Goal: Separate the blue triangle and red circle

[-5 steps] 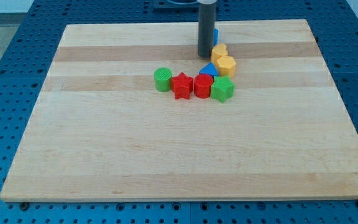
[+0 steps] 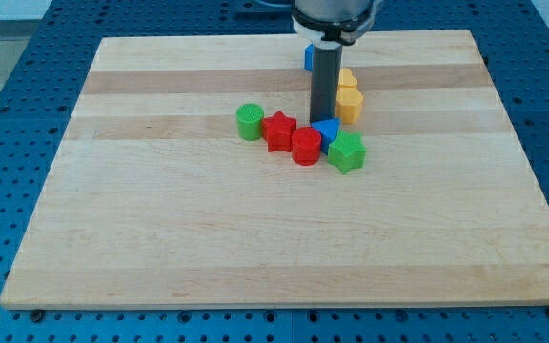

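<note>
The blue triangle [image 2: 328, 131] lies near the board's middle, touching the red circle [image 2: 305, 147] just below-left of it. My tip [image 2: 323, 120] stands right at the triangle's top edge, touching it. The red star [image 2: 278, 131] sits against the circle's left side. The green star [image 2: 347, 151] touches the triangle's lower right.
A green cylinder [image 2: 250, 122] stands left of the red star. Two yellow blocks [image 2: 349, 100] sit right of the rod. Another blue block [image 2: 308, 56] shows partly behind the rod near the wooden board's top edge [image 2: 208, 43].
My tip moved down the view and pushed the blue triangle, red circle and green star a little toward the view's bottom. The red star stayed in place.
</note>
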{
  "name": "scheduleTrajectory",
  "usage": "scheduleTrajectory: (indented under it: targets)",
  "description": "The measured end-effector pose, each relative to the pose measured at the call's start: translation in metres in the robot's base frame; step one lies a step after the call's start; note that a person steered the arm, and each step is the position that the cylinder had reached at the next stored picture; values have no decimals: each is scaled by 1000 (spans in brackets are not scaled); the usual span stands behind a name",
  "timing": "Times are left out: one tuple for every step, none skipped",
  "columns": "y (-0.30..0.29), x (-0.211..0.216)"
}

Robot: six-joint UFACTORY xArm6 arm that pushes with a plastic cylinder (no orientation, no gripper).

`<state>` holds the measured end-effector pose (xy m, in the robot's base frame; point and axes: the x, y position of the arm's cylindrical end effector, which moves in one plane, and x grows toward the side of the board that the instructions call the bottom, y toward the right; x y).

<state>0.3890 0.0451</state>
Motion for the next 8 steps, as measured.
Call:
scheduleTrajectory:
  targets:
    - [-17,6]
    - [-37,38]
    - [-38,80]
    - [-38,106]
    - [-10,108]
    - [10,82]
    - [10,82]
    - [18,87]
